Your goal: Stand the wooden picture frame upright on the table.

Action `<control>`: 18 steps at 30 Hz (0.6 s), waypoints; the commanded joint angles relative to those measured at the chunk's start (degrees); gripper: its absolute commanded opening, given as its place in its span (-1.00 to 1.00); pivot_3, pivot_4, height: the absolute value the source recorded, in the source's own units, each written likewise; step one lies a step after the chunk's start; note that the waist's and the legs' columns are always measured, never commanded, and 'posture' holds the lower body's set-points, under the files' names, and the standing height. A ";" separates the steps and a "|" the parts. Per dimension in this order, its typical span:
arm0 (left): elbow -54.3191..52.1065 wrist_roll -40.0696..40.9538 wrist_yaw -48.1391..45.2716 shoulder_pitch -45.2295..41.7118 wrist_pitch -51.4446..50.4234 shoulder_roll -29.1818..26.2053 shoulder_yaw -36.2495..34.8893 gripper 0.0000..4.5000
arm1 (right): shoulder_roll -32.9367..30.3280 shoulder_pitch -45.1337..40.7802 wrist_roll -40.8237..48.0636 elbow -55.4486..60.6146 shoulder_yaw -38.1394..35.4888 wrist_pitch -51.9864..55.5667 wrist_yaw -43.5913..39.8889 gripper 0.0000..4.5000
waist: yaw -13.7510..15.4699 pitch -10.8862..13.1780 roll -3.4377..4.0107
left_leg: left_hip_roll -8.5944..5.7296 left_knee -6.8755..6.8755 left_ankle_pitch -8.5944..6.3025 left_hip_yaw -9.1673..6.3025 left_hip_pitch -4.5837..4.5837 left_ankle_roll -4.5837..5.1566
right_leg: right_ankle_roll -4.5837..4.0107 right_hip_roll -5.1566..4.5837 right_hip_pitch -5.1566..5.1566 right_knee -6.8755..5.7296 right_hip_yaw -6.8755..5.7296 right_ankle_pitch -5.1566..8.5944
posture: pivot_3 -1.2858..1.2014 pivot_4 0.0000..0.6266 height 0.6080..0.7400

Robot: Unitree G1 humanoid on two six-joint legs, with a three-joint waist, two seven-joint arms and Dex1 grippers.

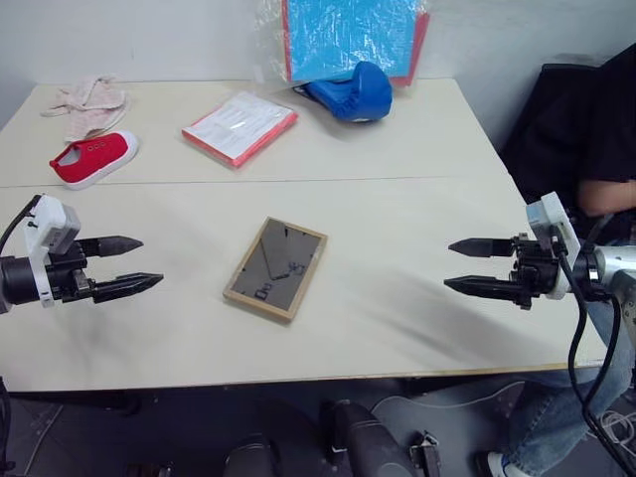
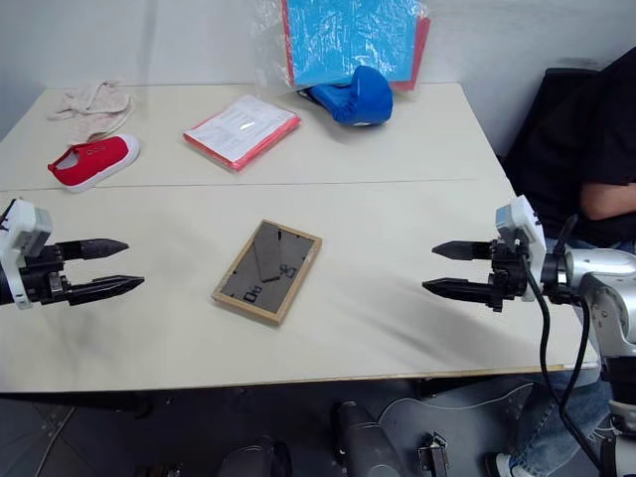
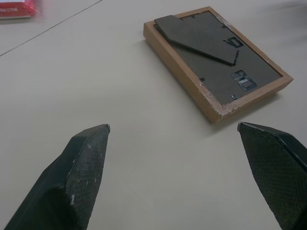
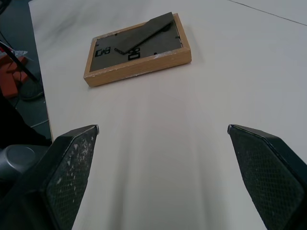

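On the near half of the table [image 1: 417,328], a little to our left of its middle, the wooden picture frame [image 1: 275,268] lies flat with its dark grey back panel facing up, turned at a slant to the table's edges. We can see the small clips around the panel and the fold-out grey stand [image 3: 196,38] resting folded down against it. A thin seam runs across the tabletop just beyond the frame.

Our left gripper [image 1: 127,264] hovers over the table's left side, its two black fingers spread wide and holding nothing, aimed across toward the frame but well apart from it. Our right gripper [image 1: 475,266] hovers over the right side, likewise spread wide and empty, pointing inward at the frame from the opposite side. The frame sits between the two, touched by neither.

On the far half of the table we see a red sneaker [image 1: 93,158] near a crumpled pale cloth [image 1: 89,102], a red-edged white packet [image 1: 239,126], and a blue rounded object [image 1: 351,93] in front of a blue sheet in clear plastic wrap [image 1: 350,38] leaning on the wall. A person [image 1: 608,149] in dark clothing sits at the right edge.
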State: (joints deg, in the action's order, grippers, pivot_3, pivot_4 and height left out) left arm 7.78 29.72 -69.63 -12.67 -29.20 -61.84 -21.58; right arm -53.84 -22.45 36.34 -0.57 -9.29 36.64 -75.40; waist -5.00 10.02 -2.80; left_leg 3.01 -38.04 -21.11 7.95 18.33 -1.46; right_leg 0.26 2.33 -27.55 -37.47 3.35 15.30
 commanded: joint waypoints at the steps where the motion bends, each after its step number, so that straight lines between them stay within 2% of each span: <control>1: 0.19 -0.17 0.63 -1.23 1.02 0.18 -0.56 1.00 | 0.26 0.17 1.37 2.89 -1.65 0.30 0.94 0.98 | 0.06 0.00 0.01 | 0.00 0.00 0.00 0.00 0.00 0.00 | 0.00 0.00 -0.01 -0.01 0.00 0.00 | 0.03 -0.52 1.00; 9: 0.49 -2.33 2.05 -2.06 2.32 0.80 0.99 1.00 | 1.23 1.11 -1.20 4.26 -0.58 -2.06 4.59 0.98 | 0.18 0.00 0.01 | 0.00 -0.04 0.01 0.03 0.00 -0.02 | 0.01 0.00 -0.01 -0.02 0.02 -0.01 | 0.03 -0.52 1.00; 13: 2.71 -5.43 1.03 -4.54 6.43 1.74 5.58 1.00 | 2.60 -1.24 -3.34 4.43 2.02 -3.41 5.97 0.98 | 0.18 0.00 0.01 | -0.01 -0.06 0.02 0.04 -0.02 -0.03 | 0.01 0.00 0.00 -0.04 0.02 -0.01 | 0.03 -0.52 1.00; 16: 4.65 -9.63 -0.27 -8.47 10.50 3.40 12.05 0.72 | 4.53 -4.39 -6.99 3.82 6.91 -5.11 6.53 0.70 | 0.18 0.01 0.02 | -0.03 -0.08 0.02 0.09 -0.03 -0.03 | 0.01 0.00 -0.01 -0.08 0.05 -0.01 | 0.03 -0.52 1.00; 18: 6.58 -12.96 -0.68 -11.63 13.51 5.20 16.66 0.43 | 6.42 -6.71 -9.89 3.01 10.95 -6.18 6.99 0.38 | 0.20 0.01 0.01 | -0.03 -0.09 0.02 0.11 -0.02 -0.04 | 0.01 0.01 -0.02 -0.10 0.06 -0.01 | 0.03 -0.52 1.00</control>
State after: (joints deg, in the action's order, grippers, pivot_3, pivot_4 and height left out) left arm 13.77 19.07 -69.68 -22.73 -18.37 -56.88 -7.09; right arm -48.02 -28.05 28.16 1.86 -0.13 32.05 -68.74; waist -4.80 10.03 -2.78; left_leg 2.98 -38.14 -21.09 8.08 18.32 -1.50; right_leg 0.27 2.34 -27.58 -37.57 3.41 15.30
